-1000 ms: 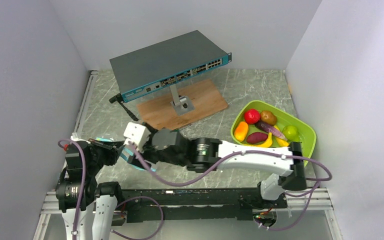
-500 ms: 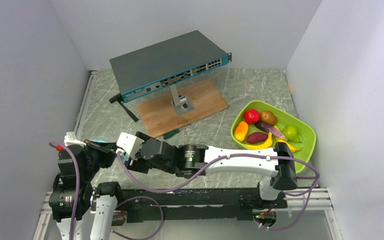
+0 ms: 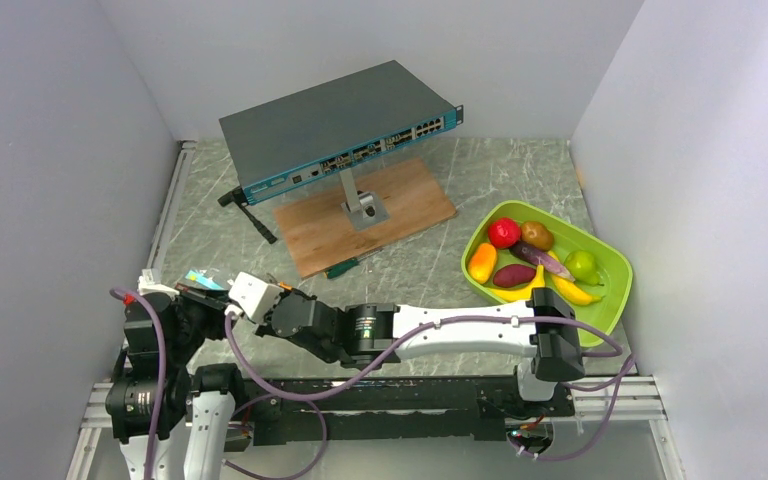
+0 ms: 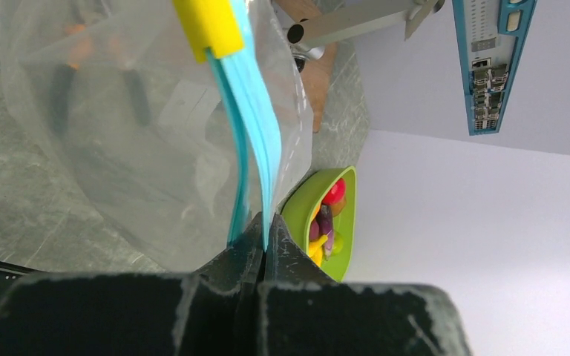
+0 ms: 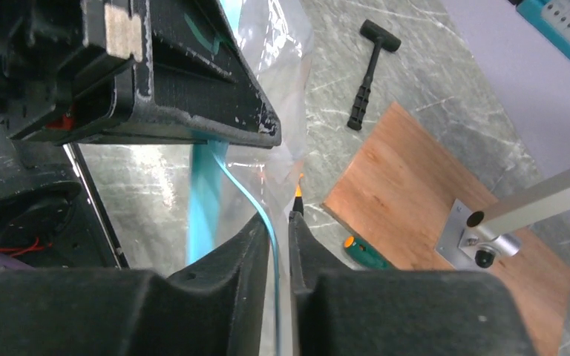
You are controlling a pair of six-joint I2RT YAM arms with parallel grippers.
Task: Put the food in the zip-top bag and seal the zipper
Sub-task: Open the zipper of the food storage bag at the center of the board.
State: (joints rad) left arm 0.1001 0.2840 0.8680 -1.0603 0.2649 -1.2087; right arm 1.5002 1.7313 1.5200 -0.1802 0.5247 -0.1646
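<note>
- My left gripper (image 4: 263,236) is fully closed, pinching the teal zipper (image 4: 256,126) of the zip-top bag (image 4: 119,148). The bag hangs from that grip over the near-left corner of the table, well apart from the tray.
- My right gripper (image 5: 280,222) reaches across to the same strip. Its jaws stand a narrow gap apart with the zipper running between them; I cannot tell whether they press it.
- One yellow slider tab (image 4: 208,26) sits on the zipper, away from my left fingertips.
- Done, by my reading: the bag is picked up and nothing more. Through the clear plastic I see no food inside.
- Left: open the mouth, carry over every piece, then run the zipper shut. That is nearly the whole task.
- All the food lies in the lime-green tray (image 3: 608,258) at the right.
- I count one bag, one zipper and one tray.
- In the tray I count one red apple (image 3: 504,232), one brown round fruit (image 3: 536,235), one orange piece (image 3: 482,262) and one reddish piece (image 3: 513,275).
- It also holds one purple eggplant (image 3: 542,257), one green pear (image 3: 582,264) and what look like two yellow bananas (image 3: 577,293), about eight pieces in all.
- Elsewhere there is one network switch (image 3: 335,130) on a stand, one wooden board (image 3: 410,200), one small black hammer (image 3: 250,212) and one green-handled screwdriver (image 3: 345,267).
</note>
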